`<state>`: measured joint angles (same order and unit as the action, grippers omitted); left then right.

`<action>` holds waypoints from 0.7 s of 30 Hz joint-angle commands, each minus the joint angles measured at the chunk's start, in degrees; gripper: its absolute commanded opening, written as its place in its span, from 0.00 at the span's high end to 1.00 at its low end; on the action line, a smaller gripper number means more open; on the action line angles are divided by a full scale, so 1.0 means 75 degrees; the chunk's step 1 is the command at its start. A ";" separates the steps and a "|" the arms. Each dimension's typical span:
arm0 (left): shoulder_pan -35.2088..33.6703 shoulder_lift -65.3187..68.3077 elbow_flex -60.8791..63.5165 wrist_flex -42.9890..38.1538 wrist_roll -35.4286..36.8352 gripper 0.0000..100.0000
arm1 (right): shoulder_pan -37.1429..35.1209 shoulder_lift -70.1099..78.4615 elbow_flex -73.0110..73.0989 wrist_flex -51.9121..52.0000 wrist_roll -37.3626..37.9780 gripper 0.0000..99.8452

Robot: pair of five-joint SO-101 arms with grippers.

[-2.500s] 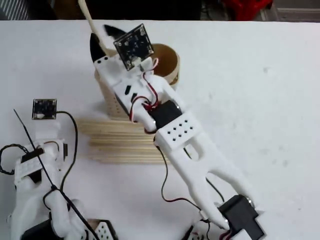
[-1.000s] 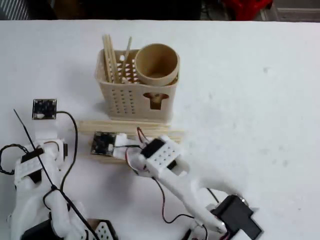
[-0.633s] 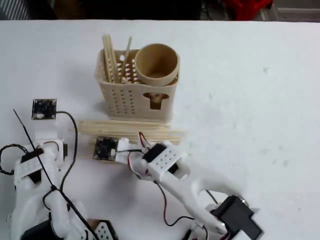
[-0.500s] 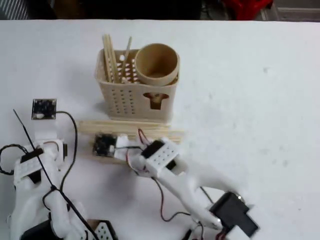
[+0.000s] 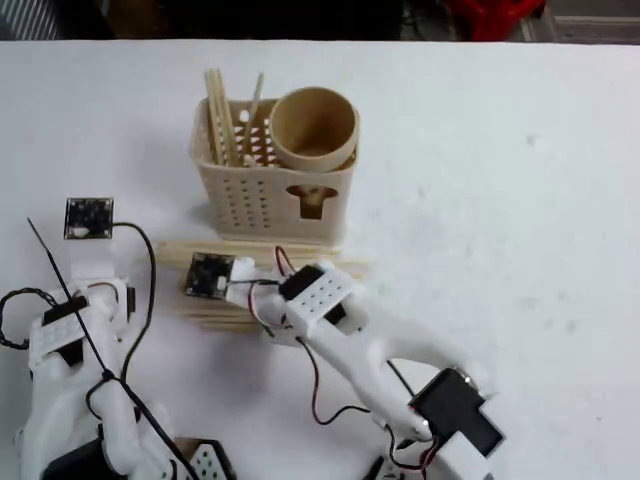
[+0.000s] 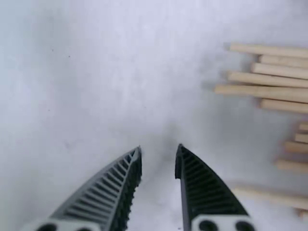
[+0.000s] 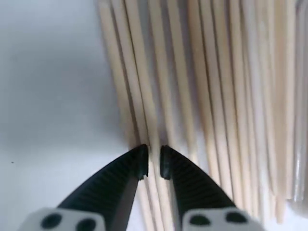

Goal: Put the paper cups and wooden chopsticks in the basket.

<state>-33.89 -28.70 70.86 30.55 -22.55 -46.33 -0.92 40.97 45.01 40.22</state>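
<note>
A cream perforated basket (image 5: 270, 200) stands at the table's far middle. It holds a paper cup (image 5: 314, 128) and several upright wooden chopsticks (image 5: 225, 115). More chopsticks (image 5: 170, 250) lie in a flat row on the table just in front of the basket. My right arm (image 5: 320, 300) stretches over that row. My right gripper (image 7: 151, 161) has its tips down on the row (image 7: 216, 96), shut on one chopstick near the row's outer edge. My left gripper (image 6: 158, 154) hovers open over bare table, beside the chopstick ends (image 6: 269, 77).
My left arm (image 5: 75, 330) sits at the near left corner with a black cable (image 5: 150, 290) looping beside it. White tabletop (image 5: 500, 200) stretches wide to the right of the basket.
My right arm dropped from above the basket, where it held a chopstick, to the row on the table. In the last second it edged toward the basket. The left arm stayed still.
</note>
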 commanded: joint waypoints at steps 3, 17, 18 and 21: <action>-0.0053 -0.0018 -0.0023 -0.0141 -0.0094 0.87 | 0.0076 -0.0029 0.0117 0.0182 0.0035 0.91; -0.0053 -0.0018 -0.0023 -0.0141 -0.0094 0.87 | 0.0182 -0.0029 0.0129 0.0815 -0.0070 0.95; -0.0053 -0.0018 -0.0023 -0.0141 -0.0094 0.87 | 0.0229 -0.0029 0.0129 0.0815 -0.0176 0.93; -0.0053 -0.0018 -0.0023 -0.0141 -0.0094 0.87 | 0.0252 0.0006 0.0129 0.0803 -0.0223 0.85</action>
<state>-33.89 -28.70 70.86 30.55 -22.55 -45.54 -0.84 41.85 49.58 39.34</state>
